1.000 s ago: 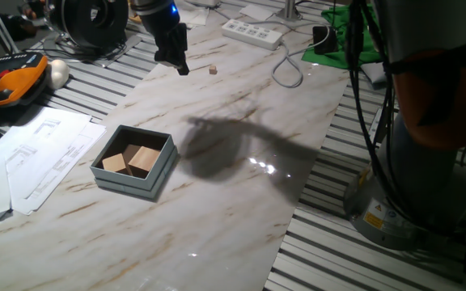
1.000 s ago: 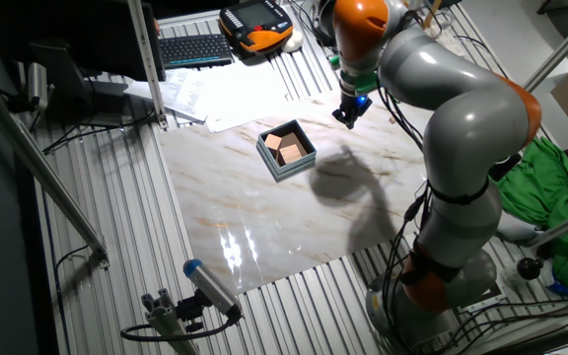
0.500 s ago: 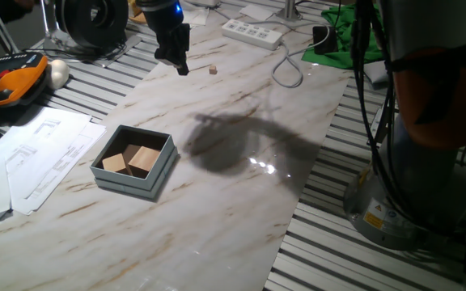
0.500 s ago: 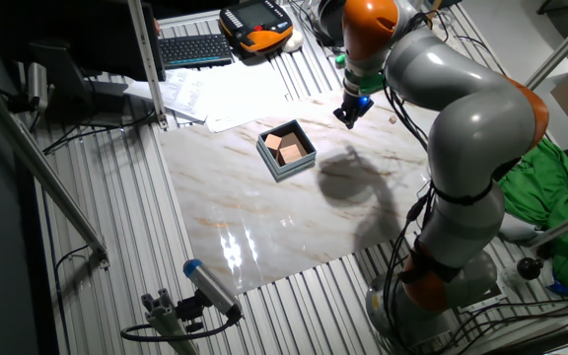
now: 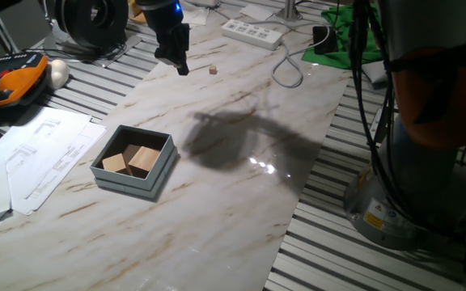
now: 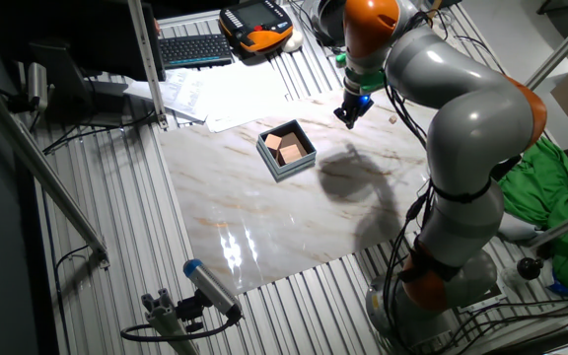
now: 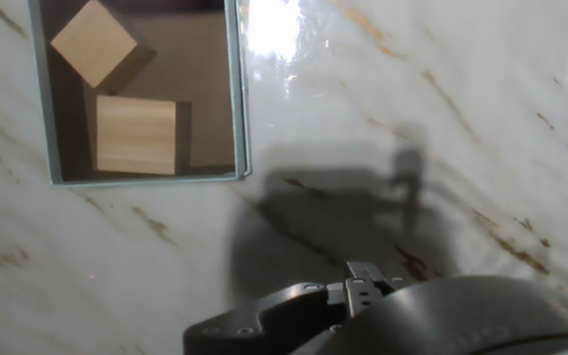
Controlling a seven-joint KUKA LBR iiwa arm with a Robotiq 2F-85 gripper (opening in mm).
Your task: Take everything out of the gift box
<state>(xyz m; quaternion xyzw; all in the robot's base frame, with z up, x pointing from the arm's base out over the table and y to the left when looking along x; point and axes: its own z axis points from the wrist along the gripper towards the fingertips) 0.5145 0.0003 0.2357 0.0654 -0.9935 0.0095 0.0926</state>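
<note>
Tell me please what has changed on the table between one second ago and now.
The gripper moved only slightly, high above the far end of the table, and its shadow on the marble shifted a little with it. It took hold of nothing. The gift box and the two wooden blocks inside it stayed where they were, as did the tiny cube.

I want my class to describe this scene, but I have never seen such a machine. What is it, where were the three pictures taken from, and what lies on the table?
It is a robot arm with a gripper raised above the marble table. Two pictures come from fixed cameras on different sides. The third looks down from the hand itself. On the table sits a box holding two wooden blocks. A tiny cube lies apart, near the gripper. The gripper holds nothing.
</note>
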